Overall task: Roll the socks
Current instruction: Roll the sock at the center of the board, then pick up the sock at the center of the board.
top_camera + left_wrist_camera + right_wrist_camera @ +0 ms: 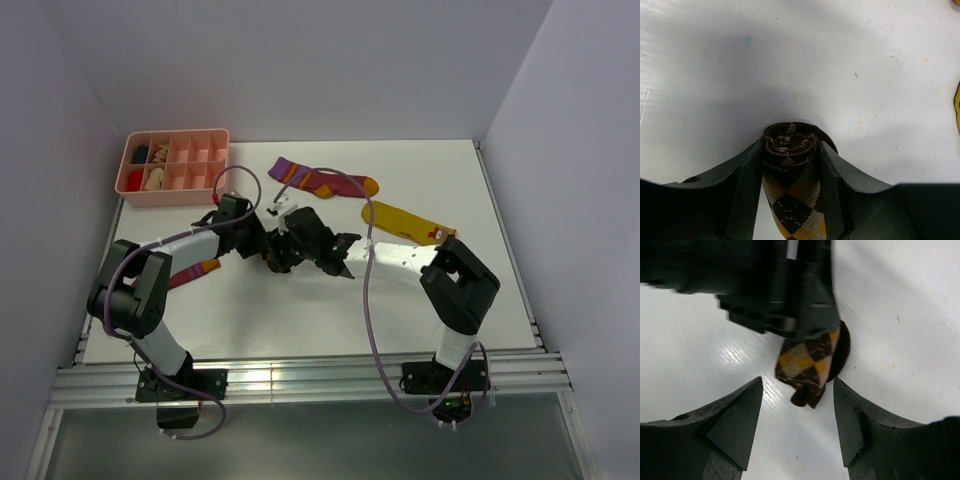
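On the white table (300, 322), our left gripper (791, 146) clamps the rolled brown-and-tan diamond-check fabric sock (791, 197), presumably against uncoiling; at three o'clock, the right gripper (797, 385) gapes empty.

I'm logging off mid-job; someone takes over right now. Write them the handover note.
Left gripper: jaws shut on the diamond-check sock, rolled into a coil.
Right gripper: jaws open, facing that sock's loose end, touching nothing.
Flat, unrolled: maroon sock and yellow sock beyond the grippers; second maroon sock partly under the left arm.
Left: finish this roll, then the other three.
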Robot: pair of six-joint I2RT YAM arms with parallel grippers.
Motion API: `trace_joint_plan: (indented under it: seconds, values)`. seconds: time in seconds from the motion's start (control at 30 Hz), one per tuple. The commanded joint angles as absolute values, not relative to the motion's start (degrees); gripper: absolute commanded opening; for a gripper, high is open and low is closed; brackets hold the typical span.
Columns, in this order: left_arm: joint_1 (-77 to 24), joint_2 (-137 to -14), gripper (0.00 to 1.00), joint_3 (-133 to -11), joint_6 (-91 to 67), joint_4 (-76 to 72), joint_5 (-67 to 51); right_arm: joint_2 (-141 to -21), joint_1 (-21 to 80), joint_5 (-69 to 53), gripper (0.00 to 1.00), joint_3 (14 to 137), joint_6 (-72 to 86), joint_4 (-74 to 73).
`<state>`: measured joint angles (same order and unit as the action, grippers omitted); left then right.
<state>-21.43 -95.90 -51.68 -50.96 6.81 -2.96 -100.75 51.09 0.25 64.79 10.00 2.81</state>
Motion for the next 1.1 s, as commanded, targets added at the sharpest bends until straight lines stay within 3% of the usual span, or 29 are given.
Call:
trace_joint_plan:
  seconds: [0.0,0.43,0.53,0.63,0.67,0.73,0.77,0.87,1.07]
  values:
    - [-22.5,-98.0,0.50,-53.3,-48.3,12.1,-0.6,-101.2,54.1,8.7,0.66,64.7,2.8,8.3]
    - [-23.5,-96.9,0.50,-51.6,-49.0,11.2,-0.5,-109.0,57.0,10.2,0.65,65.2,4.1,10.6]
    - [-23.5,-96.7,0.50,-51.7,-49.0,11.1,-0.7,-109.9,57.0,11.0,0.59,64.0,4.9,11.7]
    - [-23.6,-96.1,0.51,-51.2,-49.0,10.7,-0.5,-110.3,57.0,10.5,0.47,63.0,6.2,12.3]
    - [-23.6,-95.9,0.51,-51.1,-49.0,10.5,-0.4,-110.3,56.9,10.5,0.36,62.5,6.8,12.5]
    - [-23.6,-94.5,0.53,-49.9,-49.7,9.8,-0.3,-110.2,56.9,9.1,0.24,61.5,8.7,13.2]
    - [-23.6,-94.0,0.55,-49.5,-50.1,9.2,-0.3,-110.1,56.5,8.4,0.14,60.5,9.6,13.4]
    - [-23.6,-90.8,0.63,-47.6,-51.9,6.7,-0.3,-110.0,55.1,4.8,0.00,57.8,14.0,14.2]
    - [-23.6,-83.2,0.82,-44.2,-55.7,3.2,1.7,-110.9,51.4,-5.8,0.00,52.3,22.8,17.9]
